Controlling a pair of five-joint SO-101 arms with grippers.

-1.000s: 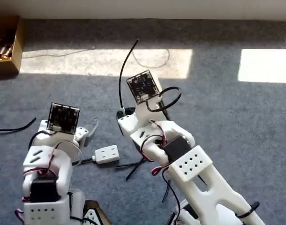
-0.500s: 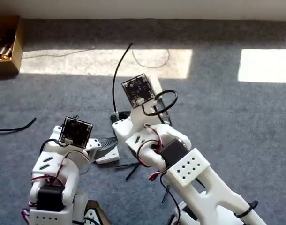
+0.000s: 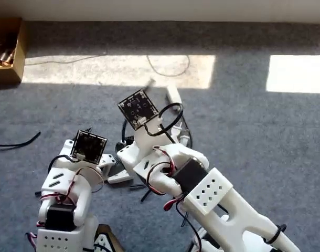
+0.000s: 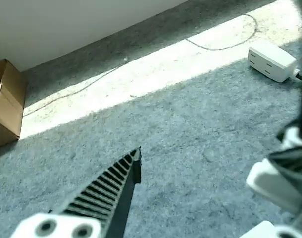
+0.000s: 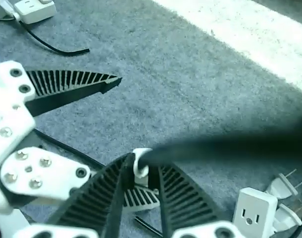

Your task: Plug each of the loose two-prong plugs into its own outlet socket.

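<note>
**Hazards**
- The right gripper has its jaws closed on a white held plug. The plug is pinched at the very tips above the carpet. Its black cable runs off sideways.
- Judgement: so slight a hold may let the plug twist or slip when its prongs meet a socket. The stiff cable could also lever it out of line.
- The left gripper sits just beside the right one, jaws spread and holding nothing. One of its ribbed jaws lies close to the held plug. A clash between the two arms is a fair risk if either swings across.
- The face-up outlet block lies loose on the carpet near the right gripper. Unless it is steadied, pressing a plug in may merely shove it along.

**Count**
- Arms: two.
- Outlet blocks: the right wrist view shows two, the face-up one and a corded outlet block. The left wrist view shows a sunlit outlet block at the edge of the bright strip. I cannot tell whether that is a third.
- Plugs: three are certain. One is held. A loose plug and a second loose plug lie just beside the face-up block, prongs bare.
</note>
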